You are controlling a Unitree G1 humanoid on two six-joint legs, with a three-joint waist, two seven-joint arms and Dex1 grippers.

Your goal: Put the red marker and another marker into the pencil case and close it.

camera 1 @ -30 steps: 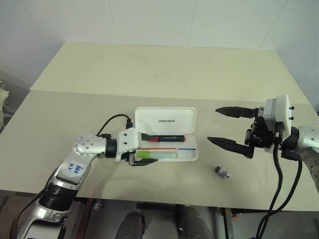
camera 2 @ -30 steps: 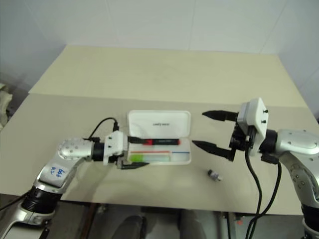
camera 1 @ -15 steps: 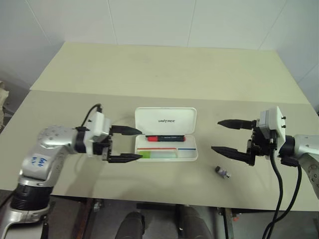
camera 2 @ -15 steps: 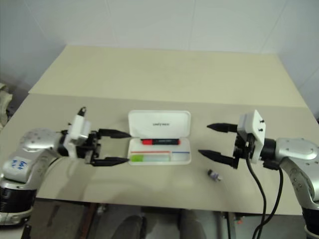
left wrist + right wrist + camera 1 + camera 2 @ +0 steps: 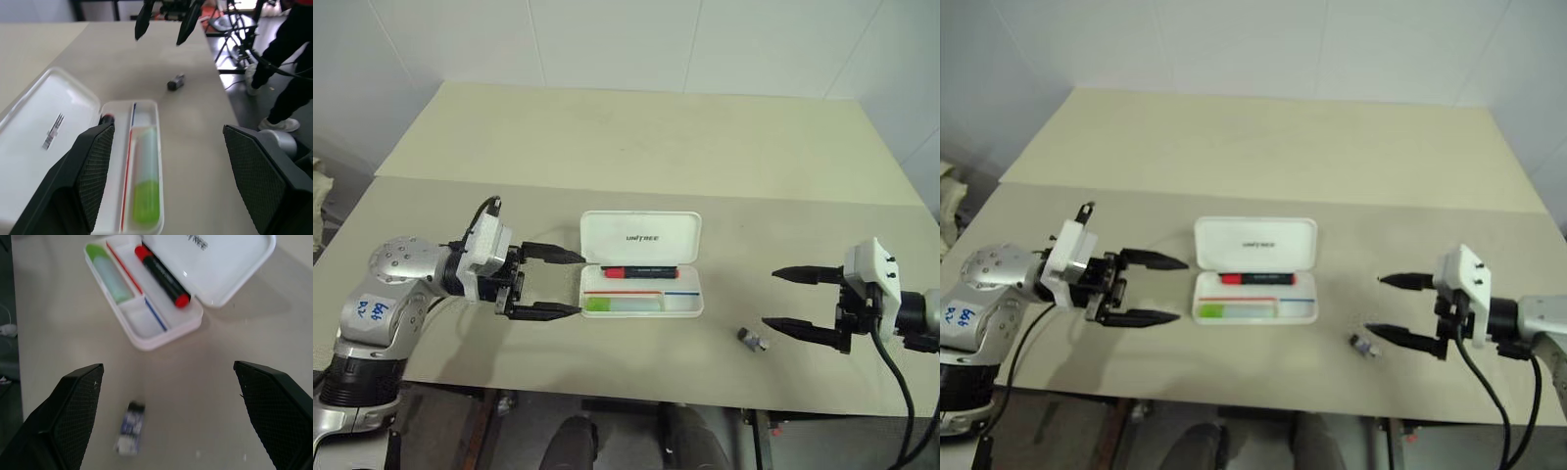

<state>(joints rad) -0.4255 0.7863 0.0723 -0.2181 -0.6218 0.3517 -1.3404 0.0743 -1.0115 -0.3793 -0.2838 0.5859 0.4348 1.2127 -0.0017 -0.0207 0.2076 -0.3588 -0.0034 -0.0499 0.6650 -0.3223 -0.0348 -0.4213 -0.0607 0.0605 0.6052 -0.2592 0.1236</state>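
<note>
in the open pencil case (image 5: pixel 646 238) the red marker (image 5: pixel 636 271) lies half hidden in the left wrist view, both grippers' fingers spread wide, empty.

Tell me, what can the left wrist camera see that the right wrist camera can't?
Left wrist view: the open right gripper and a person's dark trouser legs. Right wrist view: the slim red-capped marker's whole black barrel. Both: the open white plastic pencil case, the pale lime-green-ended marker inside it, and the small grey-black cylinder outside.
</note>
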